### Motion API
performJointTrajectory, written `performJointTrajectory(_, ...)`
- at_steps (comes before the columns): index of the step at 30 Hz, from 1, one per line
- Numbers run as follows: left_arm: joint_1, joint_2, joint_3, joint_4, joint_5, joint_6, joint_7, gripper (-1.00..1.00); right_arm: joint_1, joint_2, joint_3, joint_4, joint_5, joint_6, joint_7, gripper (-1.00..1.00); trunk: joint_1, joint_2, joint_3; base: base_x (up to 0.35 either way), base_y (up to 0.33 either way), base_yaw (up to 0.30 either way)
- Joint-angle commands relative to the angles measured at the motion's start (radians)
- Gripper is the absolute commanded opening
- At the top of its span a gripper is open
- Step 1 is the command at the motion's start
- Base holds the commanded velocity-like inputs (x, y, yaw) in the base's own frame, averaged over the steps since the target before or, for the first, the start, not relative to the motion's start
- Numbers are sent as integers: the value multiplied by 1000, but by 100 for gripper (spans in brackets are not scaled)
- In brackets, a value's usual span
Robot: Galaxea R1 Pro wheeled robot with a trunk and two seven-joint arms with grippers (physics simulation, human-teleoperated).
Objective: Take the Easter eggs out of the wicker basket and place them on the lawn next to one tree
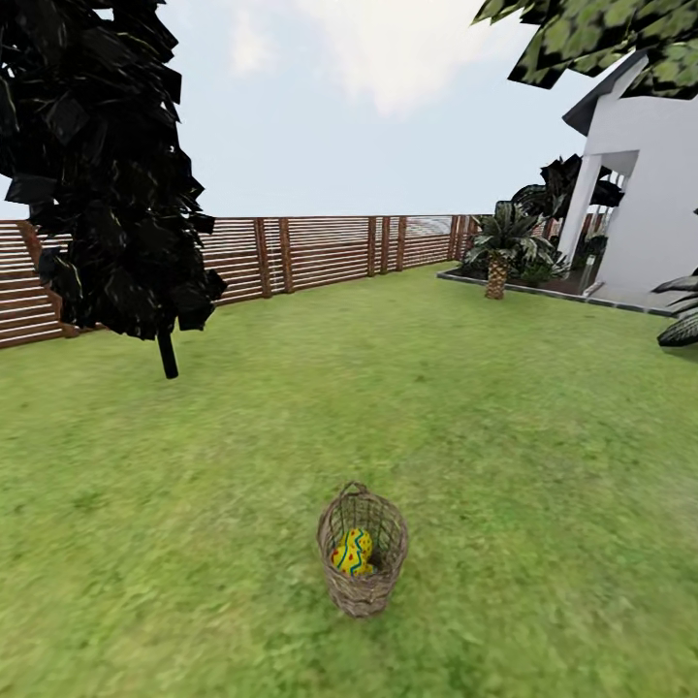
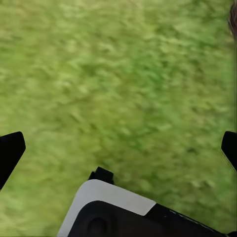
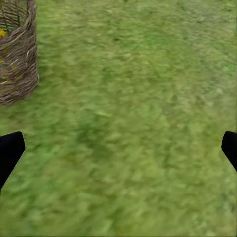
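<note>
The wicker basket [image 1: 362,572] stands upright on the lawn [image 1: 194,504] just ahead of me in the head view. Inside it lie yellow Easter eggs [image 1: 352,551] with blue zigzags and red dots, bunched so that their number is unclear. In the right wrist view the basket [image 3: 17,59] sits off to one side with a speck of yellow egg [image 3: 2,33] inside, and my right gripper [image 3: 118,150] is open over bare grass. My left gripper [image 2: 118,150] is open over grass too, with a sliver of the basket [image 2: 233,19] at the frame's edge. Green leaves of a tree [image 1: 582,39] hang in at top right, trunk out of view.
A dark black cypress [image 1: 107,174] stands at the left near the brown slat fence [image 1: 320,252]. A spiky palm-like plant [image 1: 502,247] and the white house [image 1: 650,204] are at the far right. Part of my white and black body [image 2: 113,212] shows in the left wrist view.
</note>
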Motion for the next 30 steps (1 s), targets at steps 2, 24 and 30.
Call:
performJointTrajectory(2,-1,1,-2,1,10,-3,0,100,-1,0,-1,1,0,-3,-1,100,1,-2,-2,335,41,0)
performJointTrajectory(24,-1,1,-3,1,10,-3,0,100,-1,0,-1,0,0,0,-1,100,1,-2,-2,297,181,0)
performJointTrajectory(30,-1,1,-3,1,10,-3,0,100,-1,0,-1,0,0,0,-1,100,1,-2,-2,330,11,0)
